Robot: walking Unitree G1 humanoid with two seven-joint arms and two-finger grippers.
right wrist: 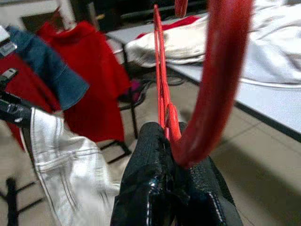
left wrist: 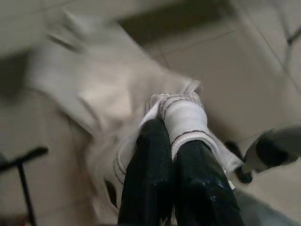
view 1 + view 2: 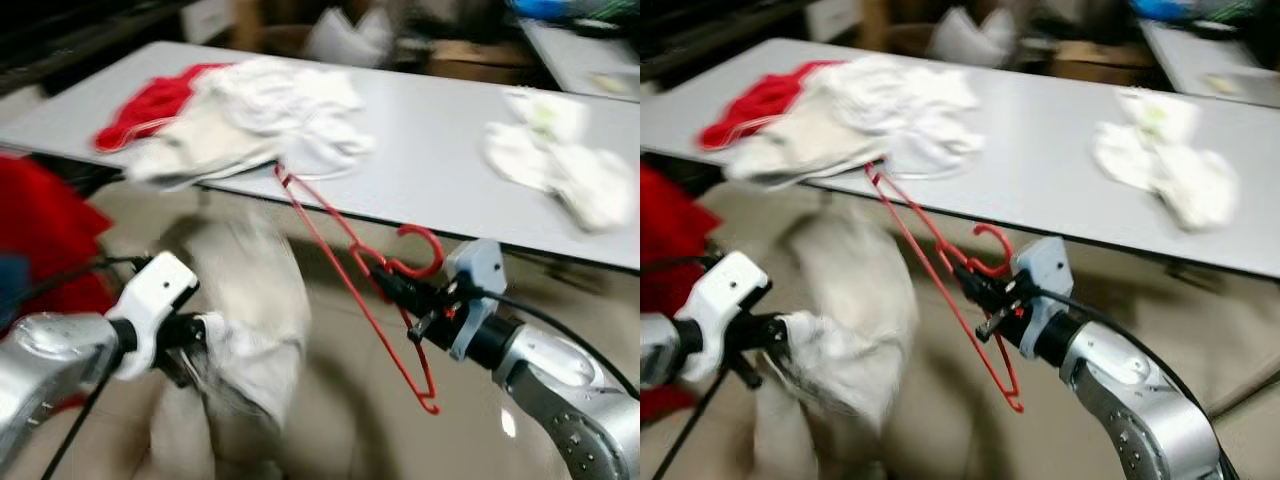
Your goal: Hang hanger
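Observation:
My right gripper point(image 3: 390, 282) is shut on a red wire hanger point(image 3: 340, 262) just below its hook point(image 3: 428, 244), in front of the table's near edge. The hanger tilts, one end up by the clothes pile, the other low toward the floor. In the right wrist view the black fingers point(image 1: 150, 179) clamp the hanger's neck point(image 1: 165, 117). My left gripper point(image 3: 195, 350) is shut on a white garment point(image 3: 250, 330) that hangs blurred below the table. The left wrist view has the fingers point(image 2: 155, 174) pinching a folded hem of the white cloth point(image 2: 186, 117).
A grey table point(image 3: 430, 150) carries a pile of white and red clothes point(image 3: 240, 110) at its left and white cloths point(image 3: 560, 160) at its right. Red and blue garments point(image 1: 66, 80) hang on a rack at my left. Tiled floor lies below.

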